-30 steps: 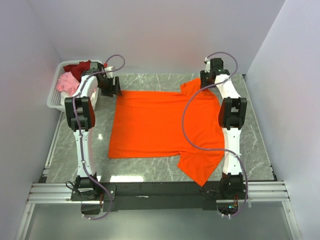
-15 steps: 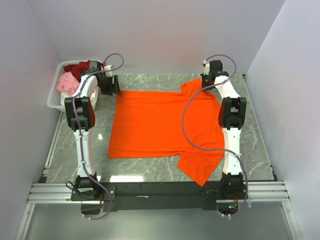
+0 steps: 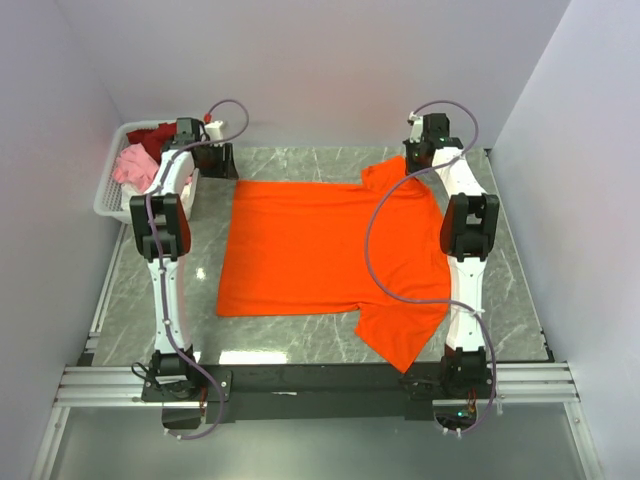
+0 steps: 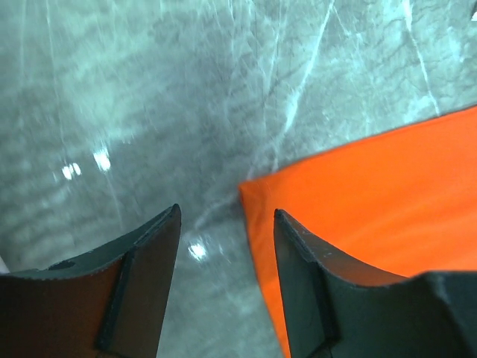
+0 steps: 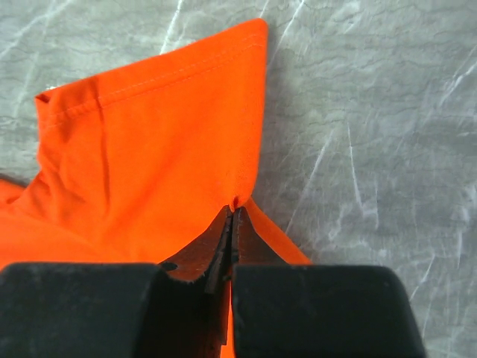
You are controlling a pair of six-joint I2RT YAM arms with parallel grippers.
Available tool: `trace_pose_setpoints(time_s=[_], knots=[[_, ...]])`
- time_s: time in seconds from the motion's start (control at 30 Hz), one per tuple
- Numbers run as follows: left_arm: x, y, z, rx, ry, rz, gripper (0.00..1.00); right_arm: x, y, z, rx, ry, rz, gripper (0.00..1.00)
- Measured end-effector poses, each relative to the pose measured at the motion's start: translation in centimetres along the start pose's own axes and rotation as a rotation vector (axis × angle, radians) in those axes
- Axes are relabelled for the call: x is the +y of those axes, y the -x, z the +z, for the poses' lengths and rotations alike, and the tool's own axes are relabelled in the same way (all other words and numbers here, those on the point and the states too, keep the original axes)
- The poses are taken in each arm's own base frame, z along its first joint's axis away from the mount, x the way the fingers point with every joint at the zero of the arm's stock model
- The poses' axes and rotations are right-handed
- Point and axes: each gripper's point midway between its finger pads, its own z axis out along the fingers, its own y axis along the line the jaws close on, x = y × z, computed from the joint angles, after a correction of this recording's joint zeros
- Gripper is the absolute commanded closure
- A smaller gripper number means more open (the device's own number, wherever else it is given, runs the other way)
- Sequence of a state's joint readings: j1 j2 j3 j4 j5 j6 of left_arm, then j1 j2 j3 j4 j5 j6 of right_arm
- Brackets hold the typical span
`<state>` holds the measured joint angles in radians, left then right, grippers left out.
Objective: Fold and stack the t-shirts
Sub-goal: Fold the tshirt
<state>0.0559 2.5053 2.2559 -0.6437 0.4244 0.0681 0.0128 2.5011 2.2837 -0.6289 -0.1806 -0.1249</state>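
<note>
A bright orange t-shirt [image 3: 320, 250] lies spread flat across the marble table, one sleeve at the far right and one hanging toward the near edge. My left gripper [image 3: 222, 162] hovers at the shirt's far left corner. In the left wrist view this gripper [image 4: 226, 213] is open, and the orange t-shirt's corner [image 4: 373, 194] lies below, its edge running down between the fingers. My right gripper [image 3: 413, 165] is at the far sleeve. In the right wrist view it [image 5: 235, 212] is shut on a pinched fold of the orange t-shirt [image 5: 149, 149].
A white slotted basket [image 3: 105, 205] stands at the far left, holding a pink t-shirt [image 3: 130, 165] and a dark red t-shirt [image 3: 155, 135]. White walls close in the back and both sides. Bare marble [image 3: 520, 270] shows right of the shirt.
My left gripper has shifted a little back and left, toward the basket. My right wrist has risen slightly. The shirt lies as before.
</note>
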Motion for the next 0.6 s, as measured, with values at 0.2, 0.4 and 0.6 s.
trace_pose_setpoints(time_s=[0.2,0.4,0.6], knots=[[0.7,-0.4,1.6,-0.001,-0.028,0.105,0.41,0.0,-0.2,-0.2,0.006,0.001,-0.004,1.0],[0.6,-0.6,2.1,-0.006,-0.07,0.167,0.42,-0.1,-1.1,0.0,0.031,-0.005,-0.008,1.0],[-0.3,-0.4,2.3,-0.036,-0.141,0.164,0.44,-0.3,-1.4,0.0,0.038,-0.013,-0.018,1.0]])
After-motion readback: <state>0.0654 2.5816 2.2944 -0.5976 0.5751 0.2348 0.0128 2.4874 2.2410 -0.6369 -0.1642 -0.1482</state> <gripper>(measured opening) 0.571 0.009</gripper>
